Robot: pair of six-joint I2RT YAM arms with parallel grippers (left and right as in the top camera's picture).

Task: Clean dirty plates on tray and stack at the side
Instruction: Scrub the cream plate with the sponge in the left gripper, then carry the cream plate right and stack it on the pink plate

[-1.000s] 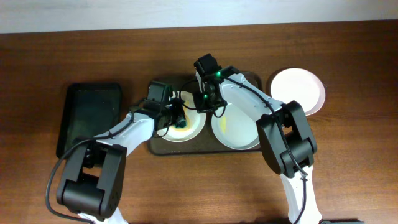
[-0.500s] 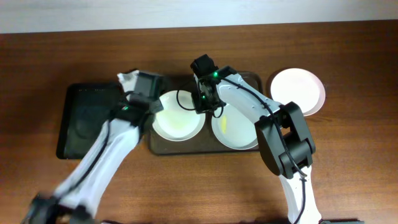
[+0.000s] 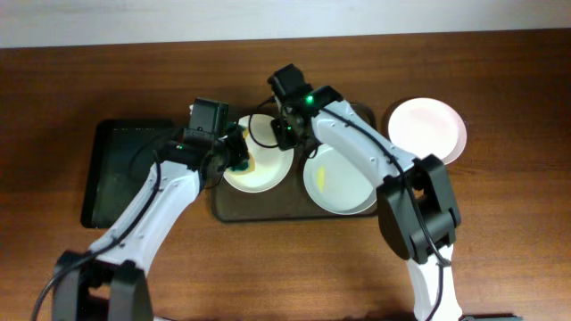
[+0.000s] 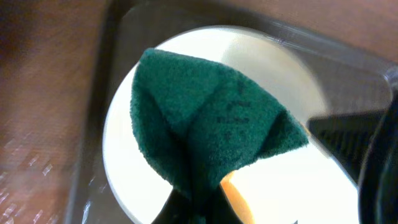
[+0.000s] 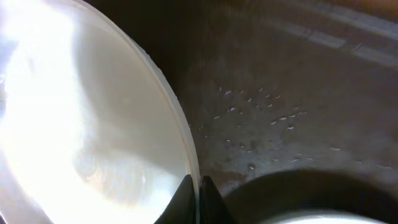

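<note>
Two white plates lie on the brownish-grey tray: the left plate and the right plate with a yellowish smear. A third plate rests on the table to the right of the tray. My left gripper is shut on a green and yellow sponge held over the left plate. My right gripper is shut on that plate's rim at its far right side, tilting it. The tray floor shows in the right wrist view.
A smaller black tray lies left of the brownish-grey tray. The wooden table spreads around everything, with a pale wall along the far edge.
My left gripper rose over the left plate with the sponge. My right gripper shifted slightly up, holding the plate's rim.
</note>
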